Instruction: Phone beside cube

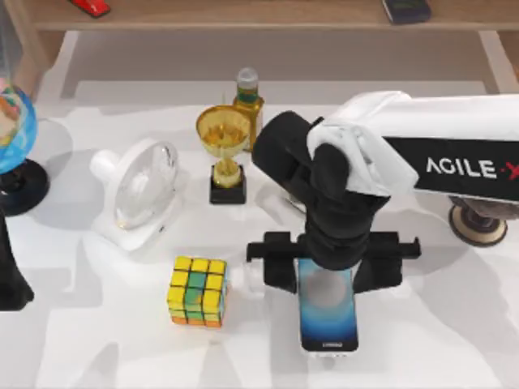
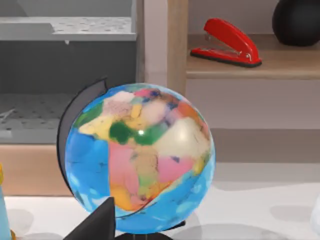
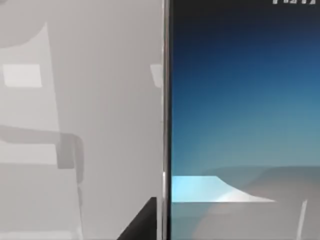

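My right claw (image 1: 326, 271) sits over the phone's (image 1: 328, 318) far end, whether gripping I cannot tell; the cube (image 1: 197, 291) lies well to its left. The phone looks slim, stiff, glossy and slippery: I'd pinch its long edges.

The white worktop (image 1: 422, 340) carries a globe (image 1: 12, 134) at its left edge, a white fan (image 1: 138, 190), a gold trophy (image 1: 225, 150) and a yellow-green bottle (image 1: 247, 101) behind it. Nearer the front sit the cube (image 1: 197, 292) and, to its right, the phone (image 1: 328, 312), apparently lying flat. The wooden shelf (image 1: 268, 14) behind holds a red stapler (image 1: 89, 6) and a dark device (image 1: 405, 10).
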Action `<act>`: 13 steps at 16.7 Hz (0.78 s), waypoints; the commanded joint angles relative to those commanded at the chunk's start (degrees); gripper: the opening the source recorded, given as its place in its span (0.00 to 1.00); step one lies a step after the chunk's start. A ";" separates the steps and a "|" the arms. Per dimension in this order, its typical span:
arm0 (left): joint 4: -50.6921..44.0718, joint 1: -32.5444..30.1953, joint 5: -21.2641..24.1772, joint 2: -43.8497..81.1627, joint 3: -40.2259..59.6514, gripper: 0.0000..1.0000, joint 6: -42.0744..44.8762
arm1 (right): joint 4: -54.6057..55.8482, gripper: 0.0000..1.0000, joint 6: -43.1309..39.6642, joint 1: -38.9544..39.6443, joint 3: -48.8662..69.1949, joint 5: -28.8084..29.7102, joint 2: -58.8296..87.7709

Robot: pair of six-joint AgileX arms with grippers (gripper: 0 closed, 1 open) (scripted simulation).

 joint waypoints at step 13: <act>0.00 0.00 0.00 0.00 0.00 1.00 0.00 | 0.00 1.00 0.00 0.00 0.00 0.00 0.00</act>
